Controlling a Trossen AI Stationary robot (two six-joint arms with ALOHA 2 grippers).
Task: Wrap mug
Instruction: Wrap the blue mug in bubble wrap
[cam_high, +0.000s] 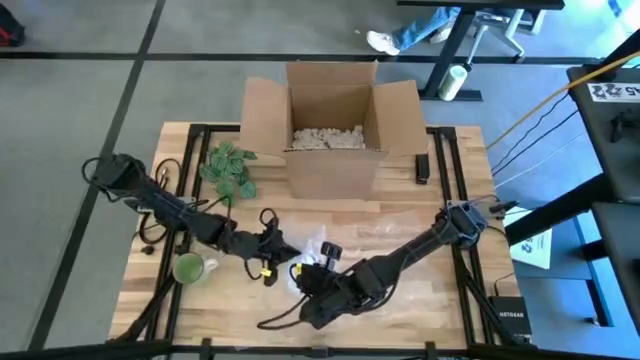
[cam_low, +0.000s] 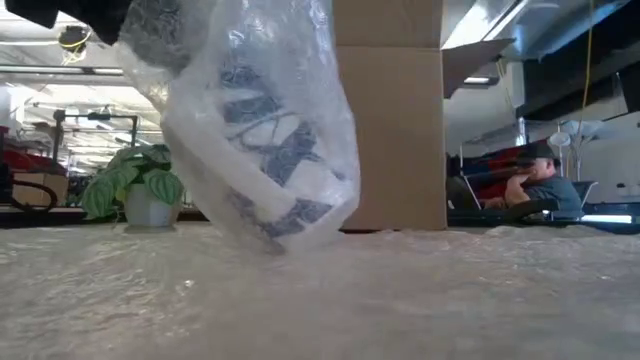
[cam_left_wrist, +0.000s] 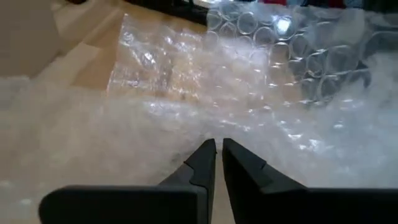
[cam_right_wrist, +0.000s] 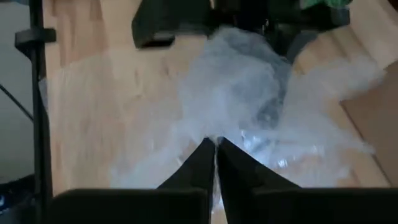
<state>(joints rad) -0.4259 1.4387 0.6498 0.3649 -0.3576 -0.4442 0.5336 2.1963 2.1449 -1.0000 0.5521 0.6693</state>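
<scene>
Left gripper (cam_left_wrist: 217, 152) and right gripper (cam_right_wrist: 216, 151), both pinched closed on clear bubble wrap (cam_high: 345, 240), meet near the wooden bench's (cam_high: 440, 290) front edge, lifting a wrapped patterned mug (cam_low: 270, 160).

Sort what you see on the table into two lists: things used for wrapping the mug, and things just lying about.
In use: bubble wrap; wrapped mug; left gripper; right gripper.
Lying about: cardboard box; potted plant; green mug.

Overhead, table-level, two wrist close-ups.
</scene>
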